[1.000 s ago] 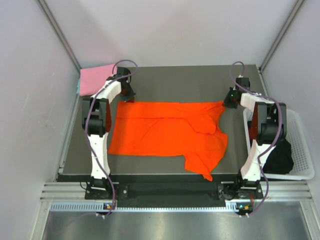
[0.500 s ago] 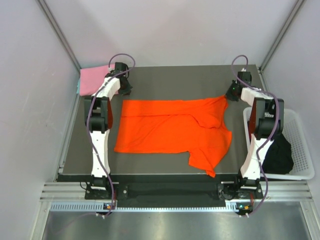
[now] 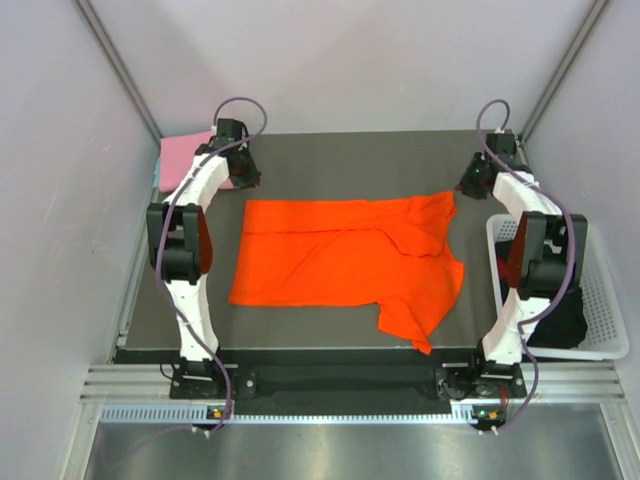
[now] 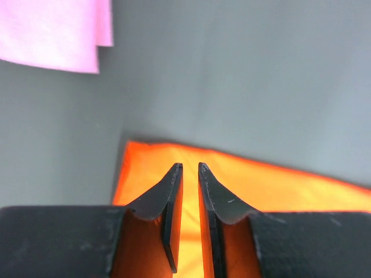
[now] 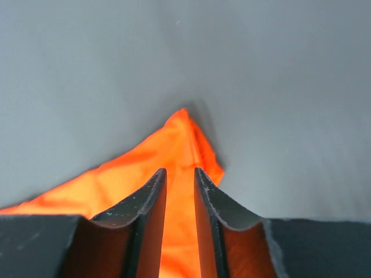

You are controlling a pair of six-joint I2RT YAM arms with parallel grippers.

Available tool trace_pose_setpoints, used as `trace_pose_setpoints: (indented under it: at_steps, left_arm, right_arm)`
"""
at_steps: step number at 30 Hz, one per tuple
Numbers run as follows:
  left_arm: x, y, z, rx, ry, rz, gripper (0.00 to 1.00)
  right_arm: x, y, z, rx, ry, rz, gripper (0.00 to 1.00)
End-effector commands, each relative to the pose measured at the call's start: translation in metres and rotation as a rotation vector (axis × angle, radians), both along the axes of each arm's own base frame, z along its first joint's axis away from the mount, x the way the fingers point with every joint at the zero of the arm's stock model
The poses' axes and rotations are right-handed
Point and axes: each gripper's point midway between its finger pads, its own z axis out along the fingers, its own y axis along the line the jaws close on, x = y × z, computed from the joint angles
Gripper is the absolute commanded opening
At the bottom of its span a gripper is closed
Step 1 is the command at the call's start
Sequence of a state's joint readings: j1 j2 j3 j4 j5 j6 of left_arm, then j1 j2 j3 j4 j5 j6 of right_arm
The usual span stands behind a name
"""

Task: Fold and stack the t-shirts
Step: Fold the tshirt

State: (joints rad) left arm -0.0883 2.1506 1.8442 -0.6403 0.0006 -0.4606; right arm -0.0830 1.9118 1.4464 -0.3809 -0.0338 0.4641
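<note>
The bright orange-red cloth t-shirt (image 3: 340, 255) lies spread flat on the dark grey table (image 3: 350, 160). The left gripper (image 4: 188, 168) and right gripper (image 5: 179, 172) hover over its far corners, fingers narrowly parted, gripping nothing.

Dark grey table (image 3: 340, 160): orange-red t-shirt (image 3: 330, 260) spread mid-table; pink t-shirt (image 3: 185, 158) folded, far-left corner.

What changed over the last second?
The left gripper and right gripper dragged the orange t-shirt slightly right, let go of its far corners and withdrew toward the far edge. The pink t-shirt and basket stayed put.
</note>
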Motion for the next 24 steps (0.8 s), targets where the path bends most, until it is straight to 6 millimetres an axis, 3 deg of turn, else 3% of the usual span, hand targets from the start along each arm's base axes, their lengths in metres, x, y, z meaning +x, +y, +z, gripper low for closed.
trace_pose_setpoints:
  at_steps: [1,3,7,13,18,24]
  left_arm:
    - [-0.013,-0.022,0.017,-0.076,-0.038,-0.092,0.22]
    - [-0.016,-0.030,0.008,-0.113,-0.029,-0.114,0.22]
    - [-0.025,-0.032,-0.029,-0.126,0.049,-0.119,0.21]
    - [-0.035,-0.013,-0.071,-0.026,0.168,-0.066,0.19]
    - [-0.042,-0.003,-0.087,0.023,0.227,-0.029,0.18]
    - [-0.047,-0.002,-0.095,0.019,0.243,-0.019,0.18]
  right_arm:
    - [-0.014,0.004,0.013,0.039,-0.027,0.013,0.27]
    - [-0.022,0.008,0.001,0.048,-0.004,0.037,0.30]
    - [-0.038,0.018,-0.017,0.085,0.055,0.075,0.29]
    - [-0.074,0.029,-0.022,0.129,0.082,0.051,0.29]
    - [-0.106,0.039,-0.028,0.165,0.105,0.006,0.31]
    - [-0.119,0.055,-0.031,0.205,0.071,-0.014,0.32]
